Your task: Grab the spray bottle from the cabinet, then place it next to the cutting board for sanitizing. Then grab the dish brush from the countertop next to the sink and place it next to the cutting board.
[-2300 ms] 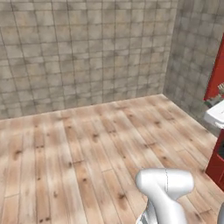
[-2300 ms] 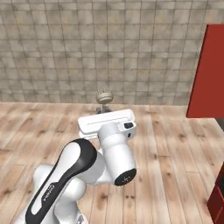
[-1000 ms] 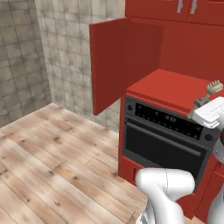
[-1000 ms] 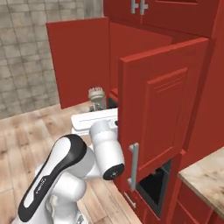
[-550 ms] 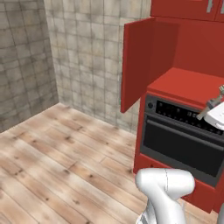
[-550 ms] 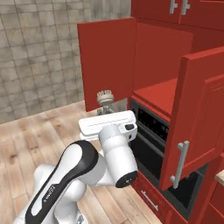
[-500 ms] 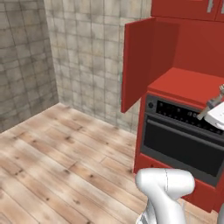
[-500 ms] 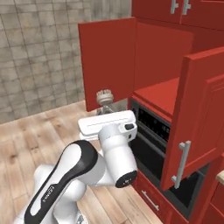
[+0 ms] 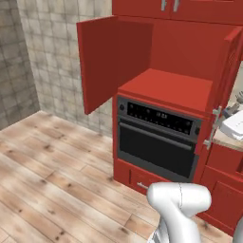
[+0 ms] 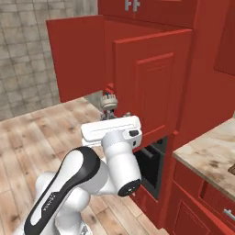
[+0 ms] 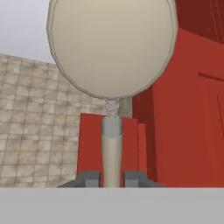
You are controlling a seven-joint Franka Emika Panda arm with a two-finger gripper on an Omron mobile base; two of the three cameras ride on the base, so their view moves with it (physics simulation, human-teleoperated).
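- Claw (image 11: 111,179) is clamped on the thin pale-grey dish brush (image 11: 111,144). Handle runs straight out along the claw, round head at the far end.
- Beige marbled stone desk (image 10: 206,156) is to the claw's right, past the open panelled door of the red wooden cabinet (image 10: 151,87).
- Can't make out the cutting board for sure.

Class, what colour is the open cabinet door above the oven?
Plain red; the cabinet door shows best in the left base view.
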